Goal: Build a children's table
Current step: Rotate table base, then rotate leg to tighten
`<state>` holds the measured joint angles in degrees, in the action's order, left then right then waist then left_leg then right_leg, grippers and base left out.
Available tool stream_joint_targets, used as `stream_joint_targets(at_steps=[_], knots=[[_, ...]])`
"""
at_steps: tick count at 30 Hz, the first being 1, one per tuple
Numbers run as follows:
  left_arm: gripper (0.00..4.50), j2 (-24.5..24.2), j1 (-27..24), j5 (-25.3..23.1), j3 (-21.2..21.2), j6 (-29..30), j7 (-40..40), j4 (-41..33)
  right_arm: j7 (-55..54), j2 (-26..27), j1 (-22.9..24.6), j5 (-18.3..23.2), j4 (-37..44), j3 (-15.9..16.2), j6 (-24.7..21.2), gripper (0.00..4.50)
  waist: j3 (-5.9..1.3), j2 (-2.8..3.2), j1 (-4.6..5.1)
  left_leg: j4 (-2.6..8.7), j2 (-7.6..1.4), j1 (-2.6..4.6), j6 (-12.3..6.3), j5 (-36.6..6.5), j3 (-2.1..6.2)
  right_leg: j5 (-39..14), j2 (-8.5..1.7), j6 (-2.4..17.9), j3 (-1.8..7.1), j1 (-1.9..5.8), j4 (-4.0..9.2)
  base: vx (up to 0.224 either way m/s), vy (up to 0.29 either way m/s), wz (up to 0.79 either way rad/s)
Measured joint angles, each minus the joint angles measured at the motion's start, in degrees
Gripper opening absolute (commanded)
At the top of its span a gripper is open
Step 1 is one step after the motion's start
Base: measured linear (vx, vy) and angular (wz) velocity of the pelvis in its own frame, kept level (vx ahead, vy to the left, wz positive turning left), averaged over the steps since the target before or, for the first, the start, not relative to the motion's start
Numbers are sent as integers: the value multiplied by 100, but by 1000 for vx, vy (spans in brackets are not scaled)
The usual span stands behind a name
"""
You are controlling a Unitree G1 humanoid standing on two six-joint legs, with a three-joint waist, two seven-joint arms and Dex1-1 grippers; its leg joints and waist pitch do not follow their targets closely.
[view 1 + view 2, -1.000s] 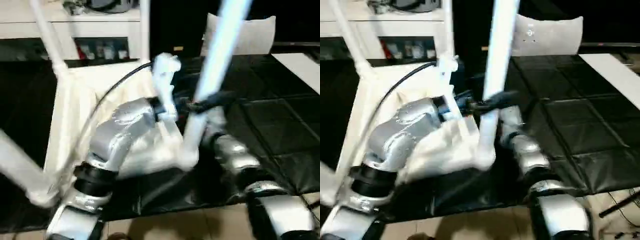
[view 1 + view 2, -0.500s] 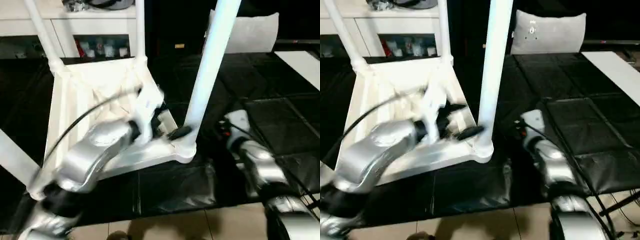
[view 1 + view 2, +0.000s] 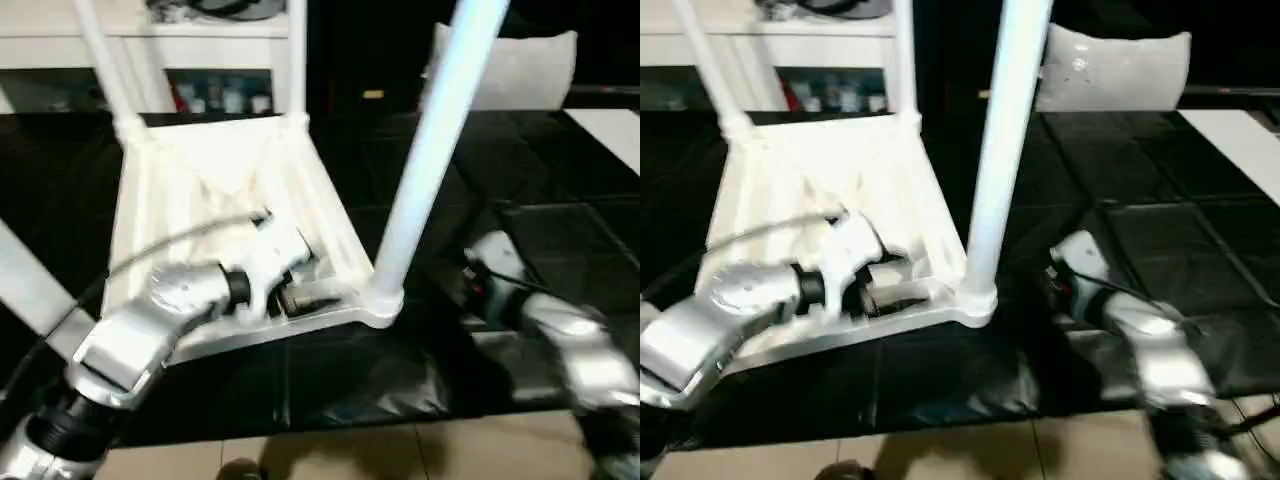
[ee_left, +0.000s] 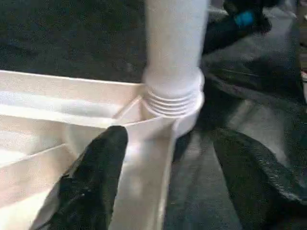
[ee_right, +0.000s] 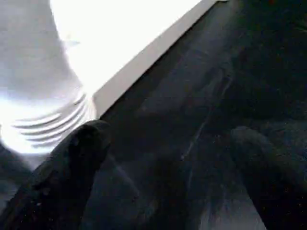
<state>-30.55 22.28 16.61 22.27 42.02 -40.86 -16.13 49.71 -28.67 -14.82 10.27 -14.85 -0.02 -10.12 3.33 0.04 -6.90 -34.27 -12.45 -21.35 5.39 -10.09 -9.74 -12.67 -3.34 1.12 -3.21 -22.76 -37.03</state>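
Observation:
The children's table lies upside down on the black mat, its ribbed white top (image 3: pixel 210 200) facing up. A tapered white leg (image 3: pixel 430 150) rises from the near right corner socket (image 4: pixel 175 103), its thread showing. Two more legs (image 3: pixel 100 50) stand at the back corners, and another leg (image 3: pixel 25 290) leans at the near left. My left gripper (image 4: pixel 163 182) straddles the top's rim beside that socket, open, one finger inside the rim and one outside. My right gripper (image 5: pixel 168 177) is open low over the mat, just right of the leg's base, with nothing between its fingers.
A white cabinet (image 3: pixel 200 30) stands behind the table. A pale cushion (image 3: pixel 520 70) leans at the back right, and a flat white board (image 3: pixel 610 125) lies at the right edge. The black mat (image 3: pixel 560 210) ends at a tiled floor (image 3: pixel 400 455) in front.
My left gripper has dropped from the leg to the rim by the corner socket, and its fingers have come somewhat closer. My right arm has drawn back to the right, off the leg.

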Motion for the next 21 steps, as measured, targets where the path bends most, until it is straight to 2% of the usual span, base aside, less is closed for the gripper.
stream_joint_targets(at_steps=[2, 6, 7, 8, 11, 12, 14, 16, 18, 21], knots=[[288, 43, 15, -10, 101, 57, -2, 47, 156, -148, 106, 110, 225, -1, -155, 450, -2, 4, 5, 1, 0, 3, 0, 0, 0, 0, 0, -1, 0, 3, 0, 0, 0, 0], [275, 39, 184, -174, 378, 301, -88, 350, 487, -444, 354, 226, 773, 53, -561, 450, -4, 5, 18, 2, 0, 4, 0, 0, 2, 0, 1, -3, 1, 3, 1, 0, 0, 0], [251, 40, 221, -206, 416, 317, -97, 404, 535, -463, 359, 263, 822, 59, -603, 450, -4, 6, 29, 2, 0, 3, 0, 0, 3, 0, 1, -3, 1, 2, 1, 0, 0, 0], [251, 48, 268, -268, 467, 315, -99, 462, 581, -497, 375, 276, 879, 67, -646, 450, -5, 8, 30, 1, 1, 3, -1, 0, 3, 1, 1, -4, 2, 2, 1, 0, 0, 0], [235, 104, 337, -453, 534, 214, -76, 746, 697, -615, 429, 358, 1133, 104, -835, 450, -10, 16, 23, 1, 2, 2, -1, 0, 4, 1, 1, -4, 2, 2, 1, 0, 0, 0], [212, 164, 374, -529, 563, 130, -46, 942, 788, -671, 481, 384, 1282, 139, -920, 450, -11, 18, 23, 1, 3, 2, -1, 0, 4, 0, 1, -5, 3, 2, 2, 0, 0, 0], [199, 203, 437, -632, 609, 9, -7, 1154, 880, -746, 563, 442, 1460, 213, -1023, 450, -11, 18, 13, 1, 2, 0, -1, 0, 6, 0, 1, -5, 2, 2, 3, 0, 0, 0], [194, 218, 505, -658, 651, -88, -38, 1306, 1044, -850, 664, 561, 1651, 268, -1197, 450, -12, 20, 4, 1, 4, -1, -1, 0, 6, 0, 0, -5, 3, 2, 5, 0, 0, 0], [166, 254, 530, -662, 678, -121, -95, 1400, 1159, -942, 745, 616, 1831, 275, -1264, 450, -13, 20, -20, 1, 4, 0, -2, 0, 6, 0, -1, -5, 3, 4, 5, 0, 0, 0], [148, 285, 534, -687, 685, -172, -219, 1535, 1205, -1007, 746, 634, 1886, 274, -1346, 450, -15, 24, -24, 0, 3, 6, -1, 0, 6, 2, -1, -6, 3, 6, 4, 0, 0, 0]])
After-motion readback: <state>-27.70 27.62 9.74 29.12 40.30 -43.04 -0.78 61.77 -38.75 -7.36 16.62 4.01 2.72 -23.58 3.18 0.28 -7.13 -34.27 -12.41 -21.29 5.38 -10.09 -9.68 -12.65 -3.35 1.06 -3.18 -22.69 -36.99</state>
